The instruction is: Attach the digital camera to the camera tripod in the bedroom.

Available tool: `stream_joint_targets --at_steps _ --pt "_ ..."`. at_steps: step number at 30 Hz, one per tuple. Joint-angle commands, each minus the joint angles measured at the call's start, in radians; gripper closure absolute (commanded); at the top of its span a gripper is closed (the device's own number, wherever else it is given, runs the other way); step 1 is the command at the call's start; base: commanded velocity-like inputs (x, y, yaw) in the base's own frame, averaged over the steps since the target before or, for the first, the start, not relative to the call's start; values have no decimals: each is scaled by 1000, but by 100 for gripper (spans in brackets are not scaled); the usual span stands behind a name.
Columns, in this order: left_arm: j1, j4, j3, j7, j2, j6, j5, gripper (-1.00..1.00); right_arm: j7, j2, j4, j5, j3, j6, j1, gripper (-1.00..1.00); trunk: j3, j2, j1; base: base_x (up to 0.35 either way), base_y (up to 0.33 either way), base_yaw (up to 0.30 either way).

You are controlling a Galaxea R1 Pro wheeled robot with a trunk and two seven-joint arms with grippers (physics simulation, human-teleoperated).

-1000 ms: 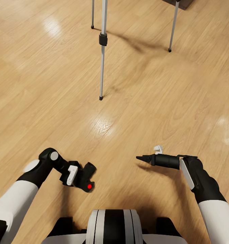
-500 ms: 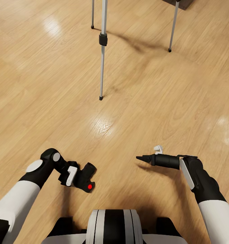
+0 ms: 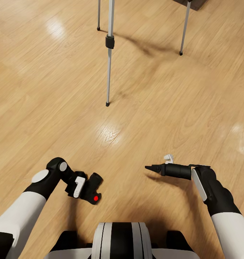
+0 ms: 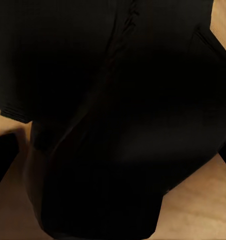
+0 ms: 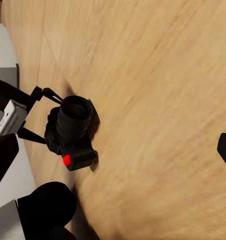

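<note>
The digital camera [image 3: 93, 187], black with a red round button, rests on the wood floor at the lower left of the head view, and my left gripper [image 3: 85, 187] is open around it. The right wrist view shows the same camera [image 5: 73, 129] lens-up, between open thin black fingers. Its dark body blacks out the left wrist view. The camera tripod [image 3: 108, 72] stands ahead with three silver legs on the floor; its head is out of view. My right gripper [image 3: 150, 168] hovers empty at the lower right, its fingers [image 5: 4, 155] spread to the picture's edges.
Light wood floor [image 3: 154, 108] stretches between me and the tripod legs. A dark furniture corner [image 3: 190, 3] sits behind the right tripod leg. My own white and black trunk [image 3: 120, 239] is at the bottom edge.
My left arm has shifted slightly to the right, closing in on the camera. The right arm and the tripod have not moved.
</note>
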Motion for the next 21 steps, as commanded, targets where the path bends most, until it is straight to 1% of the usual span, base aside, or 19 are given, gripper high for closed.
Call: stream_joint_targets --at_steps 1,2,21 --pt "0 -1 -3 -2 0 -6 -1 -100 1 0 0 -3 0 5 0 -100 0 0 0 0 0 0" --pt "0 -2 -2 -4 -2 -6 2 100 0 0 0 -2 0 5 0 -100 0 0 0 0 0 0" --pt "0 -23 1 -9 -5 -5 9 100 1 0 0 -2 0 5 0 -100 0 0 0 0 0 0"
